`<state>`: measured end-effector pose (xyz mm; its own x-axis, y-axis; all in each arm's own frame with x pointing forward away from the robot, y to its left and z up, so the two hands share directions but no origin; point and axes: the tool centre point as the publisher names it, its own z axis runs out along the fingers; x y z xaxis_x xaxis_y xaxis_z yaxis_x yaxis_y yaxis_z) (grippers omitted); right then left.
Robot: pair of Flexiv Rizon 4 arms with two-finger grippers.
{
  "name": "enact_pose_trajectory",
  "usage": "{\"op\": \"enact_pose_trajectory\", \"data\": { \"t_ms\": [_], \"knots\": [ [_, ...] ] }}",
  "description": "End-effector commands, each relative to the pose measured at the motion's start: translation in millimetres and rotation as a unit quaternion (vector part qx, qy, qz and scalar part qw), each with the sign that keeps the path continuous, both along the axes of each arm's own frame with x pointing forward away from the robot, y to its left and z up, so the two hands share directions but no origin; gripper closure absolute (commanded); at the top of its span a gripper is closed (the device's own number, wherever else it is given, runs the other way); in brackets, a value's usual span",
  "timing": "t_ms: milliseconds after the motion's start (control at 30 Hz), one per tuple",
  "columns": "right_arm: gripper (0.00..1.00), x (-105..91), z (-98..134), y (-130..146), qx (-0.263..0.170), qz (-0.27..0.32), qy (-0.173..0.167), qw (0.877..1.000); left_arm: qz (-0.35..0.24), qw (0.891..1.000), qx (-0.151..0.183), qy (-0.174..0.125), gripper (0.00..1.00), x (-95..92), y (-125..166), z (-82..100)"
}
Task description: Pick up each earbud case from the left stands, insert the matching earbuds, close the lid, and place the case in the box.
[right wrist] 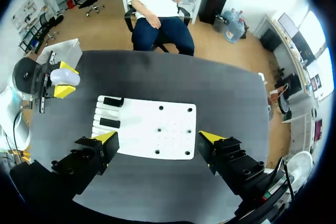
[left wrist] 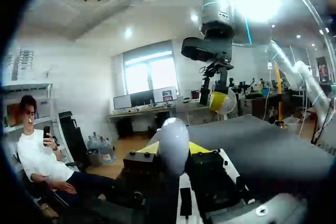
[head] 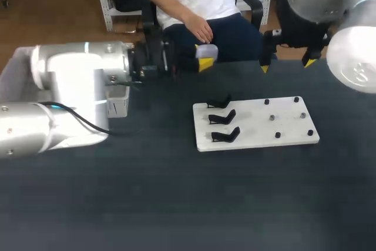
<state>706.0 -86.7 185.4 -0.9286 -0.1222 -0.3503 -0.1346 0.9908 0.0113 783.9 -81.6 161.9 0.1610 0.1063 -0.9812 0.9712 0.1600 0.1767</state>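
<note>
Above the table's far edge, at eleven o'clock from the white board [head: 258, 123], the left gripper [head: 204, 62] pinches a white earbud case [head: 208, 52]. All three stands [head: 223, 117] are empty. The right gripper [head: 285, 66] hangs spread at one o'clock. Only placing the case in the box [head: 119, 105] apparently remains.

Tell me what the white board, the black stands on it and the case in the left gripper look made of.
White board: probably rigid plastic or painted sheet, matte; flat, even white. Black stands: likely plastic, dull; thin angled shapes, no shine. Case in the left gripper: smooth plastic, slightly glossy; rounded pale shell with a soft highlight.
</note>
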Motion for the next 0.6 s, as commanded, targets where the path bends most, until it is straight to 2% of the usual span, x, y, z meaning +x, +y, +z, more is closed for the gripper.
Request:
{"op": "enact_pose_trajectory", "data": {
  "t_ms": [33, 167, 200, 233, 300, 433, 600],
  "knots": [
    [0.00, -7.6, -4, -3, 0.013, -0.007, -0.035, 0.999, 0.027, 0.999, 0.009, -0.016, 1.00, -0.6, 55, 11.6],
    [0.00, -12.5, -8, -3, 0.020, -0.016, -0.035, 0.999, 0.046, 0.999, 0.004, -0.019, 1.00, 20.0, 93, 2.0],
    [0.00, -13.6, -10, -3, 0.021, -0.017, -0.034, 0.999, 0.063, 0.998, 0.004, -0.011, 1.00, 24.5, 103, -1.0],
    [0.00, -14.7, -11, -3, 0.023, -0.021, -0.032, 0.999, 0.068, 0.997, 0.017, -0.013, 1.00, 27.9, 111, -2.6],
    [0.00, -15.9, -14, -5, 0.026, -0.027, -0.027, 0.999, 0.088, 0.996, 0.018, -0.015, 1.00, 33.6, 129, -4.3],
    [0.00, -15.6, -23, -6, 0.037, -0.038, -0.019, 0.998, 0.134, 0.990, 0.030, -0.019, 1.00, 42.1, 168, -10.2],
    [0.00, -11.7, -31, -4, 0.046, -0.048, -0.011, 0.998, 0.173, 0.985, 0.021, -0.020, 1.00, 42.1, 207, -17.0]
  ]
}}
